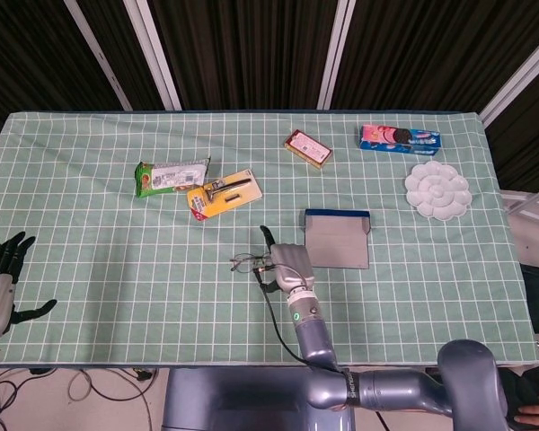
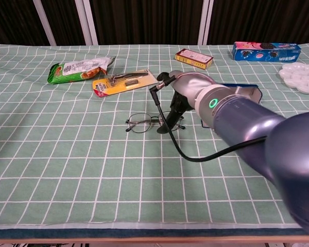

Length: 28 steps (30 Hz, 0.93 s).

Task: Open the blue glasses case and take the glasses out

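The blue glasses case [image 1: 337, 239] lies open on the checked cloth; in the chest view my right arm hides most of the case [image 2: 241, 92]. The thin-framed glasses [image 1: 250, 263] lie flat on the cloth to the left of the case, also seen as the glasses [image 2: 143, 123] in the chest view. My right hand [image 1: 283, 265] is just to their right, raised, its fingers [image 2: 176, 110] spread over the right lens and one finger lifted away. I cannot tell whether it still touches them. My left hand [image 1: 2, 269] hangs at the table's left edge with fingers apart and nothing in it.
A green snack packet [image 1: 171, 175] and a yellow card with a razor [image 1: 225, 193] lie at the back left. A small red box [image 1: 307, 148], a blue biscuit box [image 1: 400, 137] and a white flower-shaped palette [image 1: 438, 189] lie at the back right.
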Available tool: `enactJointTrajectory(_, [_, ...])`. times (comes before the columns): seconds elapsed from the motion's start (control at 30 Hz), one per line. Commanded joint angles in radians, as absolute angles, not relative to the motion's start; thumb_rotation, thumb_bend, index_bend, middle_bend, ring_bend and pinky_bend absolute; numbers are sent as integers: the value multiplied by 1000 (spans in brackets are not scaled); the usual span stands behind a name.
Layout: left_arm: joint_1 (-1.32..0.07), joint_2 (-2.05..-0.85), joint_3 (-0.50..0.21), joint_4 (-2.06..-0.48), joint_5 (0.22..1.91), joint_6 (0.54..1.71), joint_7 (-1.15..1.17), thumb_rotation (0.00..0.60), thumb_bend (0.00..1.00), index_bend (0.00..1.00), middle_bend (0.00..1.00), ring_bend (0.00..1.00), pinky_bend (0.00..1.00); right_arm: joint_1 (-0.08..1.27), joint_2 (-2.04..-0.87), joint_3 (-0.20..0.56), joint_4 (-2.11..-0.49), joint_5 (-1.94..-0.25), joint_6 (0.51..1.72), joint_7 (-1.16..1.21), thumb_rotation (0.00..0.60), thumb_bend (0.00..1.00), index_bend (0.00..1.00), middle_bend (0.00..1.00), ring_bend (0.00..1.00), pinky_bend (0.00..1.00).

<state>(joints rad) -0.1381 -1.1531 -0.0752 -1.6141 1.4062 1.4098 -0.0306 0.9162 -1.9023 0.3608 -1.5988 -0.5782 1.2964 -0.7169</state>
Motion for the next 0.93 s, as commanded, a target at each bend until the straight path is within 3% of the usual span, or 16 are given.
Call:
enactJointTrajectory(0.03, [-137,-1155,-75,-1613,1407,1412,-25,600,9,8,0,0,0,873,-1822,340,-1692,-625,1337,-723,600,170,0,906,948,1000])
enactJointTrajectory(0.13, [-136,-1157,-74,-1612,1410,1417,-17,600,9,9,0,0,0,828,-1732,319,-1775,-673,1368,-717,600,170,0,825,887,988])
enactJointTrajectory(0.23, [-135,-1158,-73,-1610,1414,1422,-8,600,9,8,0,0,0,779,-1635,297,-1850,-717,1390,-698,600,166,0,677,770,859])
enactJointTrajectory(0.3, [-134,-1160,-71,-1609,1417,1425,1,600,10,8,0,0,0,738,-1556,276,-1904,-752,1404,-676,600,158,0,548,649,722])
enactJointTrajectory(0.43, [-134,-1163,-68,-1607,1425,1431,23,600,9,4,0,0,0,641,-1373,219,-2008,-847,1408,-593,600,115,0,209,246,430])
enactJointTrajectory(0.53, [-133,-1161,-61,-1607,1421,1423,56,600,9,0,0,0,0,571,-1257,158,-2032,-958,1414,-527,600,72,0,24,56,332])
enactJointTrajectory(0.73, [-128,-1156,-54,-1621,1425,1435,115,600,9,0,0,0,0,431,-1122,28,-1977,-1181,1475,-396,600,40,0,0,0,300])
enactJointTrajectory(0.93, [-119,-1158,-53,-1619,1430,1454,142,600,8,0,0,0,0,311,-1108,-62,-1857,-1329,1554,-302,600,31,0,0,0,291])
